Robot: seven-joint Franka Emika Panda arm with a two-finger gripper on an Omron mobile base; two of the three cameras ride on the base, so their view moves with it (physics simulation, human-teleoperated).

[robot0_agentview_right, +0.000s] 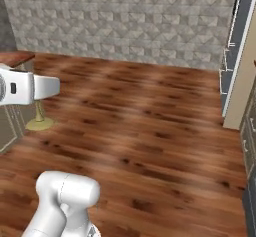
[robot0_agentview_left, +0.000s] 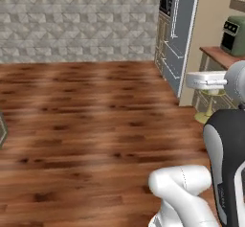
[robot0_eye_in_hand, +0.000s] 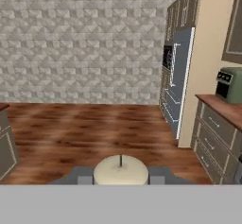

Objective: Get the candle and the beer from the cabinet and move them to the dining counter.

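The candle (robot0_eye_in_hand: pixel 120 170) sits between my gripper's (robot0_eye_in_hand: pixel 120 176) two dark fingertips, its white top and wick facing up. From the side, the candle's brass stem and round foot (robot0_agentview_left: pixel 207 116) hang below my white hand (robot0_agentview_left: pixel 206 81), well above the wooden floor. In the right base view the same brass foot (robot0_agentview_right: pixel 40 124) shows under the hand (robot0_agentview_right: pixel 35 88). My gripper is shut on the candle. The beer is out of view. I cannot tell whether the reddish-brown counter corner (robot0_agentview_right: pixel 15 57) at the left is the dining counter.
A wide wooden floor (robot0_agentview_left: pixel 86 125) runs to a grey tiled wall (robot0_eye_in_hand: pixel 80 38). A tall steel fridge (robot0_agentview_left: pixel 178 29) stands at the right. Beside it is a wood-topped counter (robot0_eye_in_hand: pixel 220 106) with drawers and a green appliance (robot0_eye_in_hand: pixel 230 83). A grey unit (robot0_eye_in_hand: pixel 5 147) is at the left.
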